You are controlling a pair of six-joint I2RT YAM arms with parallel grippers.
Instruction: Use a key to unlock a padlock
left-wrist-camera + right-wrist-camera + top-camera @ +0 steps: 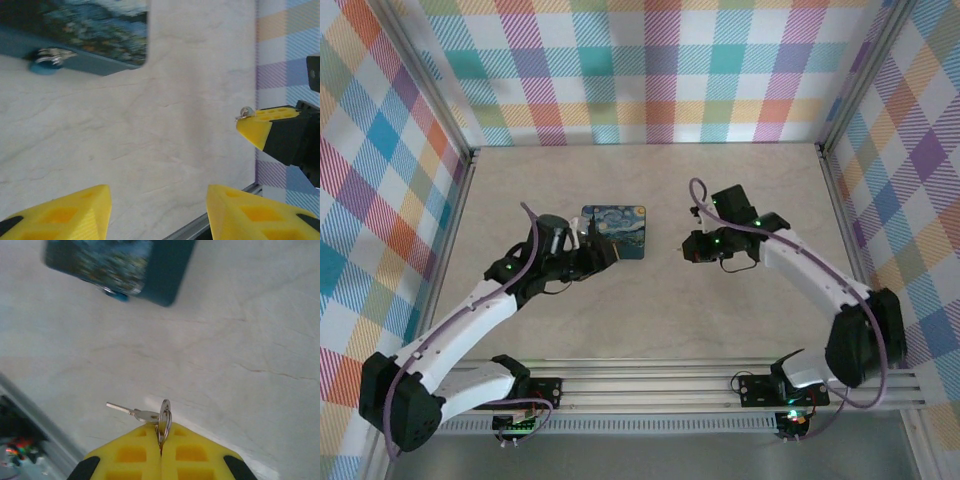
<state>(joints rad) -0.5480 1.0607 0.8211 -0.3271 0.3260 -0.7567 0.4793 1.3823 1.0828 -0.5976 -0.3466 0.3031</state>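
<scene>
— Where is the padlock [614, 232]?
— Flat on the table [650, 320], painted face up, left of the middle. The left pincer [597, 257] is just beside its near left corner. The right pincer [688, 248] is off to its right, apart from it.
— How does the left pincer stand?
— Wide. Its own camera shows two yellow fingers [65, 212] far apart with bare table between them. The padlock is ahead and to the left, untouched. A silver piece [52, 55] sits on a blue knob [42, 67] at its teal side.
— And the key [131, 412]?
— With the right pincer. Its camera shows the fingers pressed together on the key ring [164, 419], and the key pokes out to the left above the table. From above it is a mere speck at the fingertips.
— And the padlock from there?
— Ahead and to the left, blurred, well clear of the key's tip.
— Does the left camera catch the key?
— It catches the ring, at the tip of the other pincer's yellow finger, far right.
</scene>
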